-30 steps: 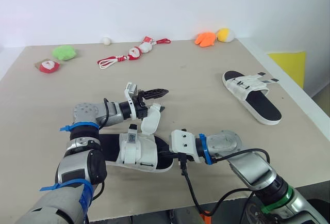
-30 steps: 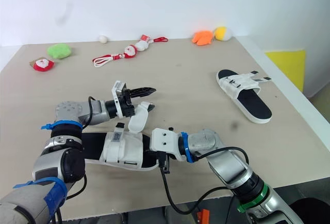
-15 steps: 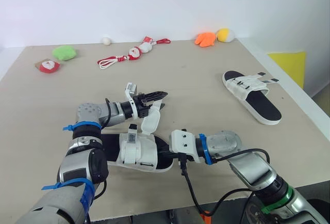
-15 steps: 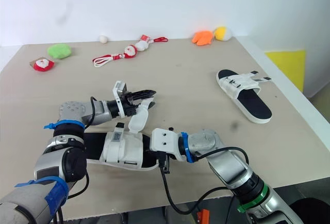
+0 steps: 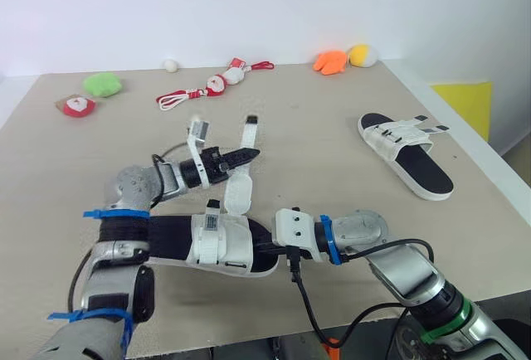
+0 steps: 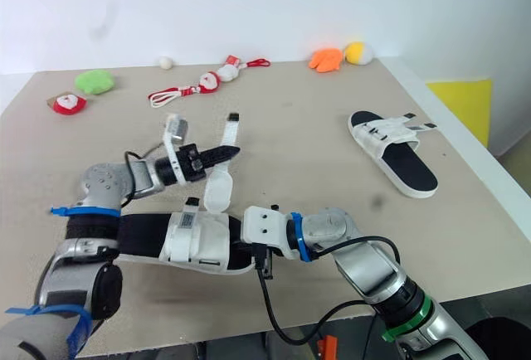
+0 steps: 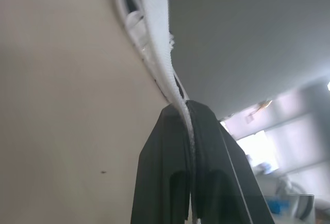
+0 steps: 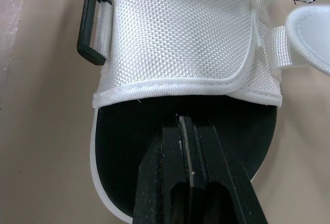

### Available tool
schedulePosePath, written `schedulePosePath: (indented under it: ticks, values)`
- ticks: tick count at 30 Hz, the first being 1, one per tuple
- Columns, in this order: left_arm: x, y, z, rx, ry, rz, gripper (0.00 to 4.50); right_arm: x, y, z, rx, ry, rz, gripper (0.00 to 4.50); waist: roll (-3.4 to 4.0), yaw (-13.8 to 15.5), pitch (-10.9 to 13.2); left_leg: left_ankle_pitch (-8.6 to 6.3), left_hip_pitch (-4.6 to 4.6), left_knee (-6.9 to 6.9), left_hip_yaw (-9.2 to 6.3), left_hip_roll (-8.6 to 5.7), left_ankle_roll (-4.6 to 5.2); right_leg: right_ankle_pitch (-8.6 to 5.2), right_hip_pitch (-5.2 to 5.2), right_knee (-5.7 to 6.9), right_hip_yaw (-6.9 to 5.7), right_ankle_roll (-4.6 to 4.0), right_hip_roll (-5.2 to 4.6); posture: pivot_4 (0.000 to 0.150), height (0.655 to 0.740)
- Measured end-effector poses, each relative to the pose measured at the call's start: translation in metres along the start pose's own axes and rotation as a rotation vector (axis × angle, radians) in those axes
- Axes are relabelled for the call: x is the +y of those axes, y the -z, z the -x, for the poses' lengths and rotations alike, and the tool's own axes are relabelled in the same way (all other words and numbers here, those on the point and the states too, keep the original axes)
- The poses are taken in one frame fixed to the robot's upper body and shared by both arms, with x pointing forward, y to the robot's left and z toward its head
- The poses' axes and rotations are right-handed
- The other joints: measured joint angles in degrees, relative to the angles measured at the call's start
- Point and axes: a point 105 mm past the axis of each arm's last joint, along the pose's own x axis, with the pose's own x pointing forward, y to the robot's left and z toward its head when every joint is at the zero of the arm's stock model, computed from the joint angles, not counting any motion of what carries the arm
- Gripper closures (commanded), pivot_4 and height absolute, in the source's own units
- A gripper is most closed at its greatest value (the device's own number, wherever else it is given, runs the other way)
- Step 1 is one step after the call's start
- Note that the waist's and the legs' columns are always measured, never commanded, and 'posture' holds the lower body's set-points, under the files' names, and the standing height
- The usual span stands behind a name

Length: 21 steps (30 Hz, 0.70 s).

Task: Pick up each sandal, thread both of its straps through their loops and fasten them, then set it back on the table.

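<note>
Low on the table [image 5: 332, 128], at its front edge: the near sandal [image 5: 217, 245], black sole down, white woven upper facing up.

Well beyond the near sandal, strung along the back edge: a green plush [image 5: 103, 85], a red-and-white plush [image 5: 80, 106], a small white ball [image 5: 170, 65], a red cord [image 5: 178, 97] with small red-and-white figures on it, an orange plush [image 5: 330, 62] and a yellow plush [image 5: 362, 55]. Well to the right of the near sandal and farther back: the far sandal [image 5: 405, 154], flat on its sole, straps splayed loose to its right side.

Just off the right end of the near sandal: the white wrist block of the right arm.

Just above and beyond the near sandal: the left gripper [image 5: 247, 155], fingers pressed fully together on one strap [image 5: 246, 140]. Strap lifted off the upper, rising from the near sandal's far side, black-tipped end pointing up and away. From the left wrist, white webbing pinched flat between both black fingers [image 7: 165, 146].

At the near sandal's right end: the right gripper [image 8: 186, 123], fingers closed tight, resting on top of the black sole, just below the stitched edge of the white upper. Off to one side of that upper, on a short webbing tab: a black loop [image 8: 94, 21], not yet threaded.
</note>
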Motion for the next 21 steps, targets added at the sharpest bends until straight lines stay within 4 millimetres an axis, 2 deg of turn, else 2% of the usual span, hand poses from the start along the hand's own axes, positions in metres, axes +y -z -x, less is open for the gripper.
schedulePosePath:
  ticks: [3,5,10,14,17,21]
  values:
    - [-0.023,-0.009,0.010,-0.027,0.081,-0.254,4.33,0.000,0.000,0.000,0.001,0.001,-0.001,4.50,0.02,0.00,0.02,0.00,-0.03,0.01,0.03,-0.01,0.00,-0.04,-0.01,-0.05,0.04,-0.07,-0.03,0.150,0.7400]
    - [-0.035,-0.007,0.019,-0.001,0.104,-0.461,4.33,0.000,0.000,0.000,0.001,-0.002,0.001,4.50,0.04,-0.01,0.04,0.00,-0.03,0.00,0.08,0.01,-0.01,-0.06,-0.01,-0.09,0.09,-0.10,-0.04,0.150,0.7400]
    - [-0.062,0.023,0.029,0.099,0.232,-1.045,4.33,-0.001,0.000,0.000,0.004,-0.002,0.004,4.50,0.11,0.14,0.05,-0.01,-0.07,-0.01,0.17,0.05,0.00,-0.15,-0.07,-0.26,0.14,-0.26,-0.06,0.150,0.7400]
    - [-0.067,0.054,0.038,0.153,0.359,-1.387,4.33,-0.001,0.000,0.001,0.004,-0.004,0.006,4.50,0.07,0.19,0.06,-0.01,-0.11,-0.01,0.23,0.07,0.03,-0.15,-0.14,-0.27,0.21,-0.26,-0.04,0.150,0.7400]
    - [-0.071,0.062,0.042,0.141,0.440,-1.574,4.33,-0.002,0.000,0.000,0.006,-0.005,0.009,4.50,0.10,0.20,0.06,0.00,-0.15,0.00,0.29,0.08,0.06,-0.16,-0.26,-0.27,0.25,-0.27,-0.05,0.150,0.7400]
    - [-0.071,0.077,0.050,0.174,0.540,-1.710,4.33,-0.002,-0.001,0.000,0.004,-0.008,0.014,4.50,0.12,0.17,0.04,-0.01,-0.18,-0.01,0.56,0.15,0.11,-0.16,-0.38,-0.27,0.38,-0.27,-0.05,0.150,0.7400]
